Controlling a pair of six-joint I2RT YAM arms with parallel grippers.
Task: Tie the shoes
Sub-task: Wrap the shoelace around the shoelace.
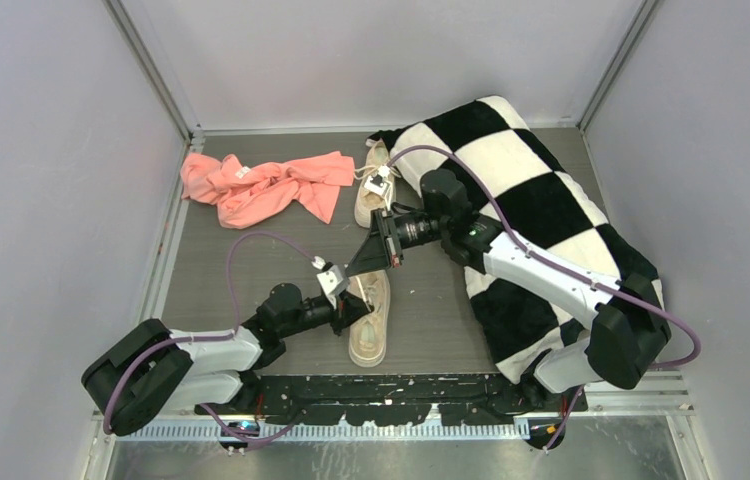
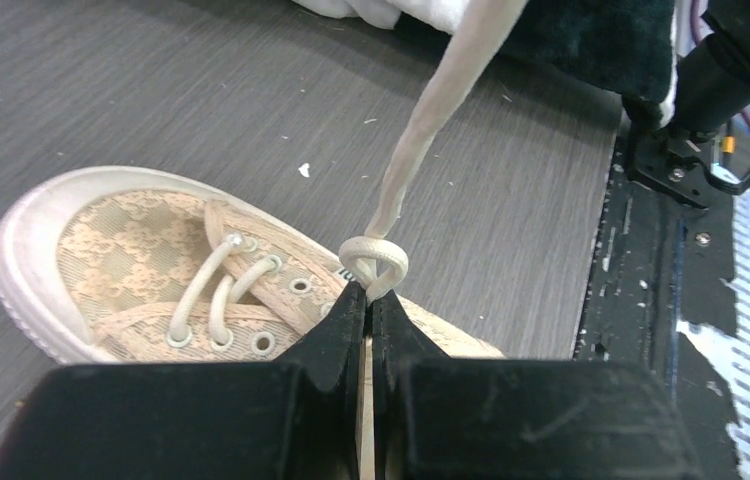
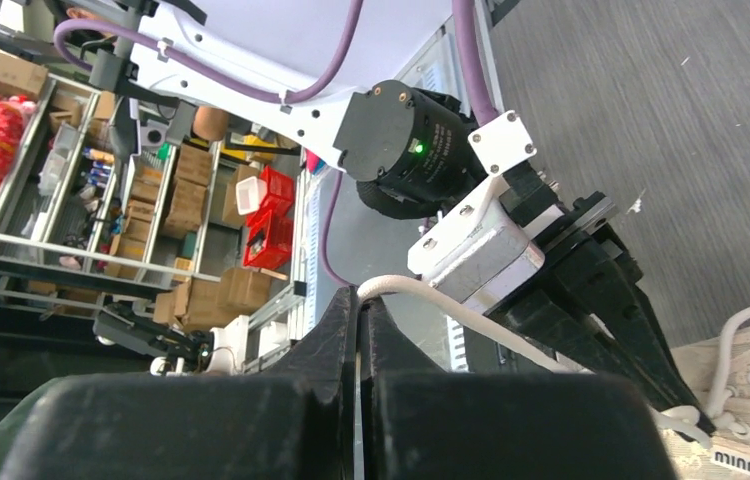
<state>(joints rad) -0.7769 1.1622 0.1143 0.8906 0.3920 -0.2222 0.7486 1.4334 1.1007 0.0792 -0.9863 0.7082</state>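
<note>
- Top view: the near shoe (image 1: 369,330) is lying on the table (image 1: 251,270) just ahead of the arm bases. The far shoe (image 1: 371,190) is lying beyond it, between the pink cloth (image 1: 261,185) and the checkered pillow (image 1: 541,200). The left end effector (image 1: 361,303) and right end effector (image 1: 356,268) are meeting over the near shoe's lacing.
- Left wrist view: the left end effector is pinching shut on the lace (image 2: 421,130) at a small loop sitting over the eyelets. From there the lace is running taut, up and out of frame.
- Right wrist view: the right end effector is clamping shut on the same lace further along. The cord is stretching from its tips down toward the left end effector at the shoe.
- Handling, as judged: the lace is looking soft, limp and light, likely sliding between smooth pads under a sideways pull. The shoe is looking light enough to drag when the lace is tugged. The sole is looking stiff, the canvas soft, nothing fragile.
- Best hold, as judged: across the lace, close to the loop.
</note>
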